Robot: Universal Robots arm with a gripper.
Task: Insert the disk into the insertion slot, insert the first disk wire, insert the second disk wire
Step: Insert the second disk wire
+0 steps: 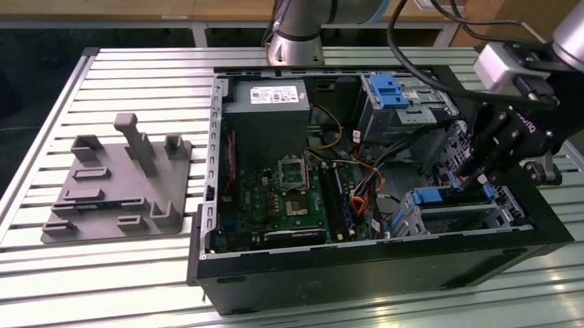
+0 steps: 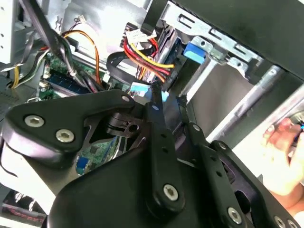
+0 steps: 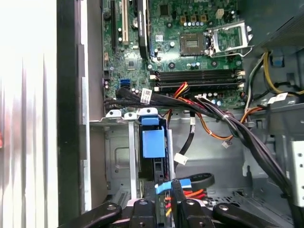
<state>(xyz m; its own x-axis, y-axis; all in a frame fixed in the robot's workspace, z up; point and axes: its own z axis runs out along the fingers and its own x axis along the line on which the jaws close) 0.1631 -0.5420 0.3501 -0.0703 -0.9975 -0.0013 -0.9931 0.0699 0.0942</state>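
Disk [image 1: 422,198] sits in the slot [image 1: 431,220], at the near corner of the case [image 1: 365,273] on the exterior view's right. In the first wrist view its blue carrier [image 3: 153,142] stands on edge between the slot's silver walls [image 3: 118,156].

My jaws hang inside that corner, just above the disk's end, and are part open around a pale blue plug [image 3: 164,186], which also shows at their tips in the second wrist view [image 2: 164,96].

Room is tight. The case's black wall lies close on one side and the slot's sheet-metal edge on the other. A bundle of black, red and yellow wires [image 3: 223,118] crosses beside me, running from the board [image 1: 283,198] toward the drive bays. Open floor of the case shows between the slot and the taller cage [image 1: 401,102], which carries a blue latch.

Outside the case, the slatted worktop [image 1: 137,68] holds a grey fixture [image 1: 119,184] at the exterior view's left, well apart from me. A blurred hand [image 2: 285,147] shows past the case edge in the second wrist view.
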